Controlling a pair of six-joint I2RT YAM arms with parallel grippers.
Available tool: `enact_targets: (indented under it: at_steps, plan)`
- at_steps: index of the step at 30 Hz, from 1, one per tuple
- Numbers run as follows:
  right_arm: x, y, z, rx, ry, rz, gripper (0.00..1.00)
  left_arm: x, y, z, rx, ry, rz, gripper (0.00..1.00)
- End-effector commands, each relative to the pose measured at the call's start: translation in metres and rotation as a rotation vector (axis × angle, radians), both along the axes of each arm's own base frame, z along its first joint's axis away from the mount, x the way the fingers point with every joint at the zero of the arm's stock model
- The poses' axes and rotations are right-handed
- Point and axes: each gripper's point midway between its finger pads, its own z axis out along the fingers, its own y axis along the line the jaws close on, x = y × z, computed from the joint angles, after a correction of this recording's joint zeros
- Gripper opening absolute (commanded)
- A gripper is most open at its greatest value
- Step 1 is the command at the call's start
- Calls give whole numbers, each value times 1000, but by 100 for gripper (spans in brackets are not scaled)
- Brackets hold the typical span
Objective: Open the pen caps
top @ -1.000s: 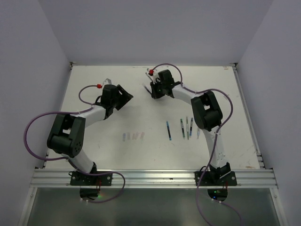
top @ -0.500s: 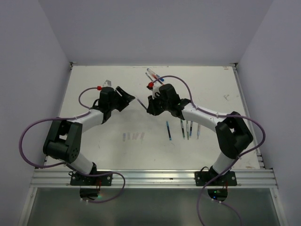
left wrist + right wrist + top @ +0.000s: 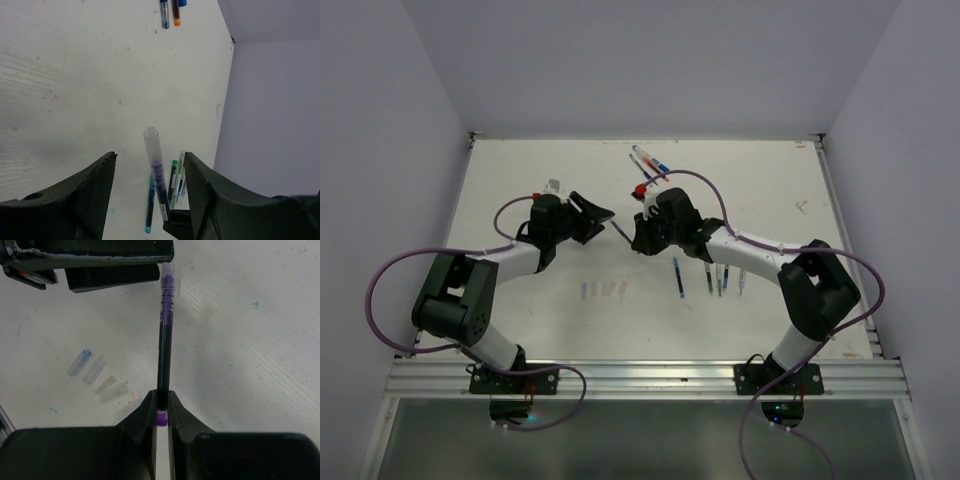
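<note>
My right gripper [image 3: 160, 392] is shut on the purple end of a pen [image 3: 164, 350] and holds it above the table. The pen's far end wears a clear pen cap [image 3: 168, 277] over a purple tip. That cap [image 3: 151, 142] sits between the fingers of my left gripper [image 3: 150, 155], which is open with a gap on each side. In the top view the two grippers face each other, left [image 3: 607, 214] and right [image 3: 635, 237], with the pen [image 3: 620, 228] bridging them.
Several loose caps [image 3: 604, 289] lie in a row on the white table [image 3: 520, 180], also seen in the right wrist view [image 3: 95, 372]. Several pens [image 3: 710, 275] lie side by side right of them. Three more pens [image 3: 650, 162] lie at the back.
My right gripper has come from the back of the table toward the middle with the pen. My left gripper has moved right to meet it, and the cap end now lies between its jaws.
</note>
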Motion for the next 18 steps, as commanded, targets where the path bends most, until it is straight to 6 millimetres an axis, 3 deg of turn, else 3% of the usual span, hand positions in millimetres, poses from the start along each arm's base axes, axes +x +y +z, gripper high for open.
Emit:
enact_targets:
  at_steps: [1,11,18]
  plan:
    - [2,10,28,84,-57,7,0,4,-9,19,-80,-57,-32,60]
    - [-5,19,30,107,-56,28,0,4,-18,17,-135,-53,-67,54]
    - [-13,21,38,107,-63,35,0,6,-16,18,-127,-63,-58,42]
